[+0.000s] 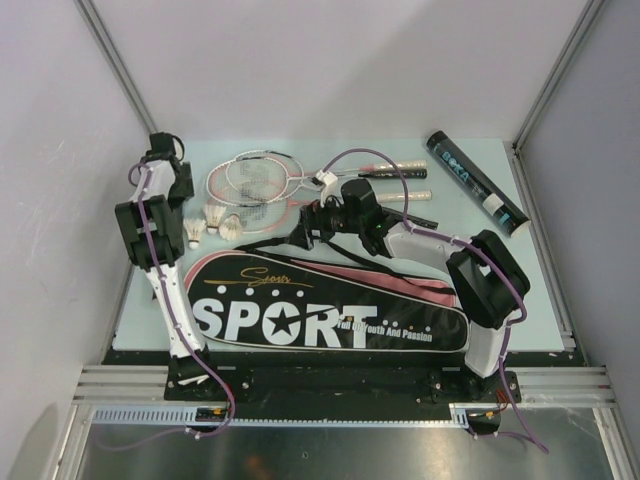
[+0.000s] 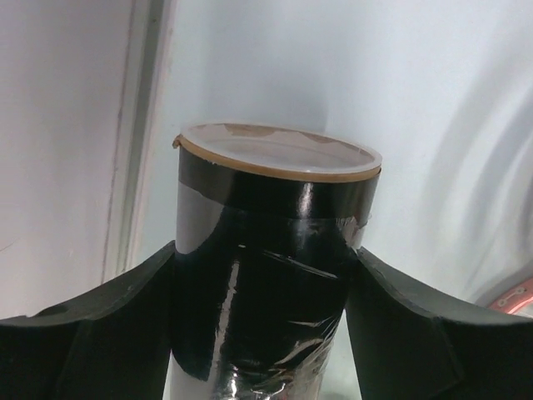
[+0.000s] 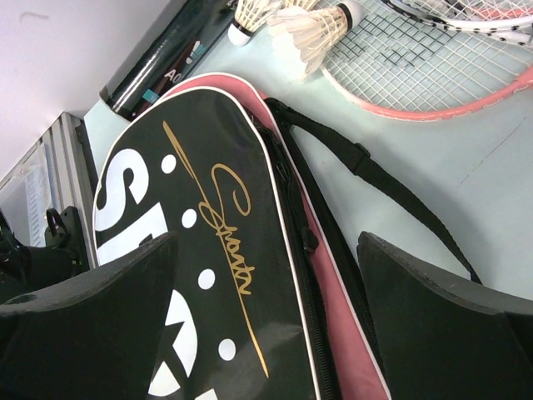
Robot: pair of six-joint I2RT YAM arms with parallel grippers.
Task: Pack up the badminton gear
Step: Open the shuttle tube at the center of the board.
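The left arm, bent at the elbow along the table's (image 1: pixel 480 270) left edge, points the left gripper (image 2: pixel 266 250) mostly down, fingers (image 2: pixel 125 308) pressed against both sides of a capped dark shuttlecock tube (image 2: pixel 275 208). The right arm reaches leftward, the right gripper (image 3: pixel 266 242) spread wide above the black-and-pink racket bag (image 1: pixel 330 320); rackets (image 1: pixel 260 180) and shuttlecocks (image 1: pixel 215 225) lie just beyond.

The top camera looks down over the whole table (image 1: pixel 540 290). The left wrist camera faces a tube (image 2: pixel 266 275) up close. The right wrist camera shares the bag (image 3: pixel 208 233) with the top view.
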